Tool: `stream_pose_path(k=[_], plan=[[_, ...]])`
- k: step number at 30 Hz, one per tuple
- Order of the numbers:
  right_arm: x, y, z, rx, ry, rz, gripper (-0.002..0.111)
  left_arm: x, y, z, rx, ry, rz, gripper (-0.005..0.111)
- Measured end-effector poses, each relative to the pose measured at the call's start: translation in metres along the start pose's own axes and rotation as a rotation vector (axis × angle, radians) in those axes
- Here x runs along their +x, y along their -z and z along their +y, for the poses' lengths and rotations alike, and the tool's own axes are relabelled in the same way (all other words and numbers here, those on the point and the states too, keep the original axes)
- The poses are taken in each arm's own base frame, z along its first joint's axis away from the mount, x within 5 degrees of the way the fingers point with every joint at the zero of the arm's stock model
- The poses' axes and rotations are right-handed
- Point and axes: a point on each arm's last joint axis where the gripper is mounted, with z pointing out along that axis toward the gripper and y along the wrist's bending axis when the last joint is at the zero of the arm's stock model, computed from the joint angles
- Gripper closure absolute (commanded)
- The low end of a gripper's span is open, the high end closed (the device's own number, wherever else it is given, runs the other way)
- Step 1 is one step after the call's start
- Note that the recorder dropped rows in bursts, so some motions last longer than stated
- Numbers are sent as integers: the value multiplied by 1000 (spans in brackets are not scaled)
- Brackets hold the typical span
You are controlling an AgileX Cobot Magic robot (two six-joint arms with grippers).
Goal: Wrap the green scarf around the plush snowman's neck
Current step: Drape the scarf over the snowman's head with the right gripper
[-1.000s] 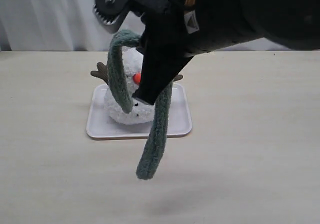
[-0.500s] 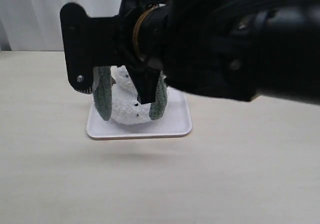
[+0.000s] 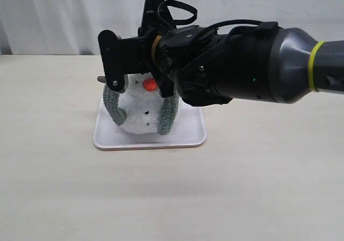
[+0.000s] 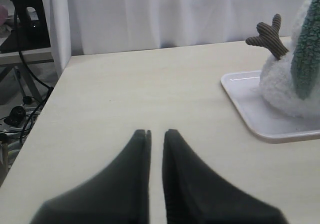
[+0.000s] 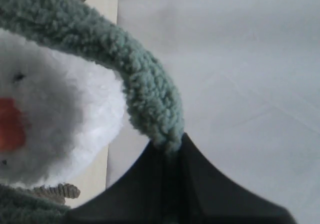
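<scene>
The plush snowman (image 3: 138, 117) stands on a white tray (image 3: 188, 136), its orange nose (image 3: 150, 84) facing the exterior camera. The green scarf (image 3: 167, 114) is draped over it, one end hanging down each side of the body. My right gripper (image 3: 114, 85) reaches across at head height, partly hiding the head. In the right wrist view the right gripper (image 5: 169, 143) is shut on the scarf (image 5: 100, 39), which arches past the white head (image 5: 60, 114). The neck is hidden. My left gripper (image 4: 157, 132) hovers over bare table, slightly open and holding nothing, away from the snowman (image 4: 280, 84).
A pale wooden table (image 3: 258, 187) carries the tray (image 4: 250, 109), with a white curtain behind. The snowman's brown stick arm (image 4: 267, 34) points toward the left gripper's side. Beyond the table's left edge (image 4: 45, 109) are cables and furniture.
The right arm has swung down and back from the camera, carrying the scarf over the snowman's head. The long hanging end now rests beside the body on the tray.
</scene>
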Motion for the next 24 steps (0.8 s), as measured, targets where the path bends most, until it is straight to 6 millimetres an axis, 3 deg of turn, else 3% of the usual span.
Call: stream_pose_path(k=[7, 12, 20, 24], plan=[[22, -21, 6, -31, -20, 7, 104, 0, 0, 0, 0, 0, 0, 96], [18, -29, 7, -44, -18, -52, 104, 0, 0, 0, 0, 0, 0, 96], [7, -30, -17, 10, -48, -124, 104, 0, 0, 0, 0, 0, 0, 96], [6, -30, -20, 17, -51, -129, 104, 0, 0, 0, 0, 0, 0, 96]])
